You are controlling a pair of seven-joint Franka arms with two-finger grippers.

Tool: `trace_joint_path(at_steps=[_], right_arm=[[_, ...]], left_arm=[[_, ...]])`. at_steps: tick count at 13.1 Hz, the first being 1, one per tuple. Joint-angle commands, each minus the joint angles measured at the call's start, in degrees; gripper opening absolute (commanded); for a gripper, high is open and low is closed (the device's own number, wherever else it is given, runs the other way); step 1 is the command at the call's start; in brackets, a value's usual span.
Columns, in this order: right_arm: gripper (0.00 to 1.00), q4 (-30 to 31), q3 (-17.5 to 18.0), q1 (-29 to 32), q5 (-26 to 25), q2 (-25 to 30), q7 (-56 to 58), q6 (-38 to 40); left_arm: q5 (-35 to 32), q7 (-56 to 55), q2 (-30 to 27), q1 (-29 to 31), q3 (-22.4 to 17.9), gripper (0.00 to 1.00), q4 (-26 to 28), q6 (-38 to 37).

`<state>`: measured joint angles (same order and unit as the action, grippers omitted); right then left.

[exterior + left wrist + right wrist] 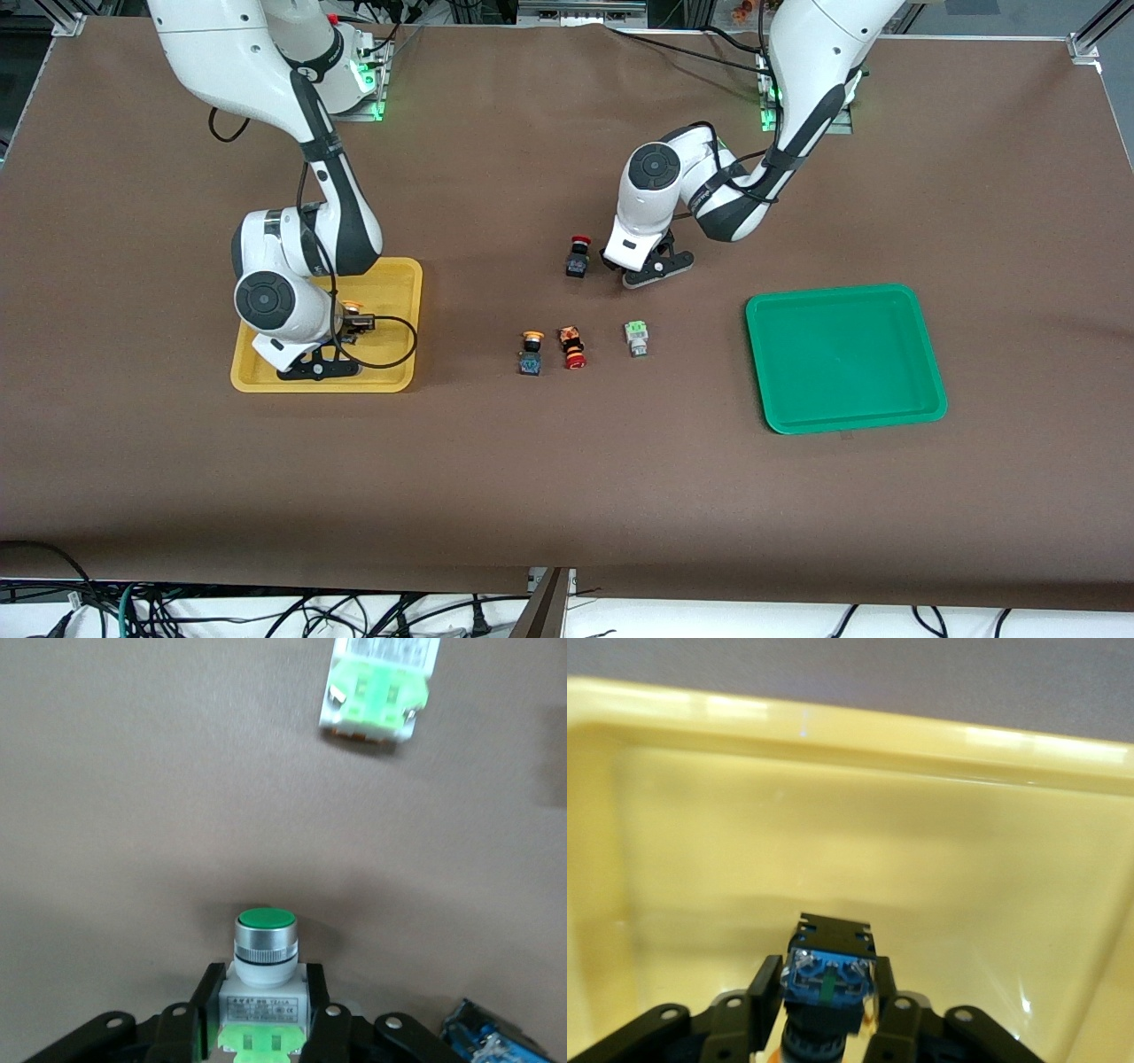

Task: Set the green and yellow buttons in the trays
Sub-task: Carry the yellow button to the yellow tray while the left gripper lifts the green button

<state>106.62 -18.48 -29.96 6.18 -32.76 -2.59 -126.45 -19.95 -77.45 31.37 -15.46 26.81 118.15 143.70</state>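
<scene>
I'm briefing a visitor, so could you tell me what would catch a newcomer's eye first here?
Probably both arms at work at once: the right gripper holds a yellow button inside the yellow tray, while the left gripper grips a green button at mid-table. Next, the bright green tray lies bare toward the left arm's end.

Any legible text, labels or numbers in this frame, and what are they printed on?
None can be read.
Green button held in the left gripper: white label with print, too blurred.
Second green button on the table: printed label, too blurred.
Yellow button in the right gripper over the yellow tray: no text visible.
</scene>
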Motion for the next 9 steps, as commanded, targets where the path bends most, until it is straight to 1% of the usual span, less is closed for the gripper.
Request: trace_joint_path(at_steps=[1, 2, 3, 4, 5, 7, 9], right_arm=[[0.63, 1.22, -0.06, 0.61, 0.76, 1.29, 3.21, -0.91], [0.72, 0.96, -0.06, 0.61, 0.76, 1.47, 2.77, -0.73], [0.75, 0.52, 0.2, 0.52, 0.85, 2.08, 2.25, -0.64], [0.75, -0.35, 0.64, 0.35, 1.54, 2.26, 1.2, -0.55], [0.75, -1.84, 2.3, 0.0, 4.42, 2.26, -2.56, -0.29], [0.75, -5.96, 5.37, -0.88, 8.3, 1.82, -12.91, 1.02], [0.75, -10.71, 8.97, -2.02, 10.51, -0.45, -23.81, 1.21]], left_arm=[[-1.32, 4.54, -2.97, 3.93, 0.78, 0.0, -0.55, -0.7], [-0.79, 9.81, -3.94, 6.12, 0.79, 0.0, -0.55, -0.79], [-0.79, 14.3, -4.21, 8.15, 0.79, 0.0, -0.72, -0.71], [-0.7, 17.91, -4.13, 10.17, 0.7, 0.0, -1.77, -0.71], [-0.7, 20.9, -4.39, 11.75, 0.7, 0.0, -2.13, -0.79], [-0.7, 27.49, -6.75, 15.01, 0.52, 0.0, -2.13, -3.15], [-0.53, 37.76, -8.51, 18.96, -0.44, 0.0, -1.96, -4.83]])
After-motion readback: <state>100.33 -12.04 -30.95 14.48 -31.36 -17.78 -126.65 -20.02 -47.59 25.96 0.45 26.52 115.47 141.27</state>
